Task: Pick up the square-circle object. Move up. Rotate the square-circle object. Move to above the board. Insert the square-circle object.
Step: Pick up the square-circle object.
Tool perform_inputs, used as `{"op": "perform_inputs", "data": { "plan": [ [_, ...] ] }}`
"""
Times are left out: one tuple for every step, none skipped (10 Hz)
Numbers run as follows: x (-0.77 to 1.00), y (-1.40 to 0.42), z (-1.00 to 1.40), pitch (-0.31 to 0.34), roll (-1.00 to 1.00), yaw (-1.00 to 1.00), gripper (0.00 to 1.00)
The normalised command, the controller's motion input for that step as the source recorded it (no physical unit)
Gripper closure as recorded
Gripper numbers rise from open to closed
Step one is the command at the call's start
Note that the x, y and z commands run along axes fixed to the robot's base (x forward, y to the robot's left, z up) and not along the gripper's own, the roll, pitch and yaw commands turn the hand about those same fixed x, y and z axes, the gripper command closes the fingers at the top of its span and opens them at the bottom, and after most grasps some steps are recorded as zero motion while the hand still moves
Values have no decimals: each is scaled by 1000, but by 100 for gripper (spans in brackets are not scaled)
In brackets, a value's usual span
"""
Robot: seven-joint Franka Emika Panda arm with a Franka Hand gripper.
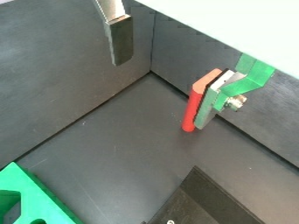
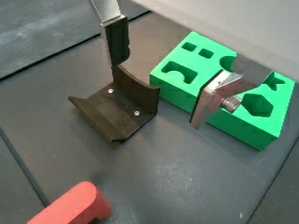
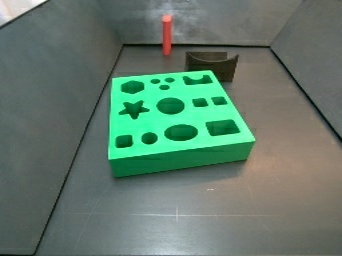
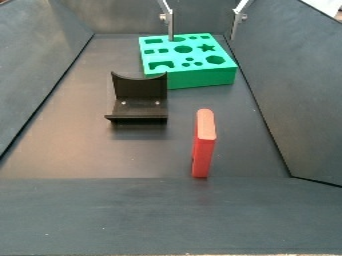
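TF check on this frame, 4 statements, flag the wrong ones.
1. The claw is shut on the square-circle object. False: the claw is open and empty, and the square-circle object rests on the floor.
2. The board lies flat with its holes facing up. True.
3. The brown notched block sits on top of the board. False: the brown notched block is on the floor beside it.
4. No hole in the board has a piece in it. True.
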Motion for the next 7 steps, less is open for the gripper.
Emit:
{"op": "perform_inputs", "data": {
  "plan": [
    [357,491,-240,133,41,0,0],
    [429,611,-346,147,137,0,0],
    [406,757,-420,121,76,0,0],
    [329,791,-454,99,37,0,0],
    [180,871,-429,69,0,-23,0],
    [0,871,-406,23,0,-77,0],
    [0,763,-374,23,0,-103,0]
  ]
}}
